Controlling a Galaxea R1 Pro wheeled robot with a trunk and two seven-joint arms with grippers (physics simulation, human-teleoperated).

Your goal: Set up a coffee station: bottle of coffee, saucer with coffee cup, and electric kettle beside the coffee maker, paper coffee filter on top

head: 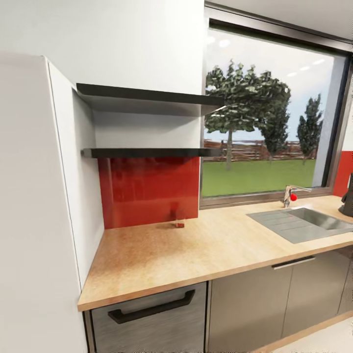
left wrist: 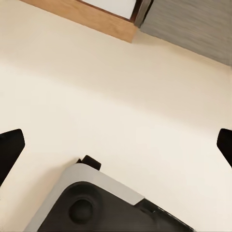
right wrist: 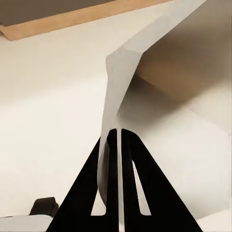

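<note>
Nearest the head camera: one drawer front with a dark handle (head: 151, 307), under the wooden desk (head: 162, 255). Desk mostly bare here. One small clear glass-like item with a red base (head: 178, 218) stands against the red backsplash (head: 147, 191); cannot tell what it is. Two dark shelves (head: 147, 153), nothing visible on them. One sink (head: 314, 220), one tap (head: 290, 195). One dark object at the far right edge (head: 347, 198), possibly the coffee maker; too cropped to tell.

Right claw (right wrist: 119, 145) pinched narrow on a pale paper coffee filter (right wrist: 121, 92), carried low over the floor, likely for transport. Left claw (left wrist: 116, 142) spread wide, holding nothing, above the robot base (left wrist: 96, 203).
</note>
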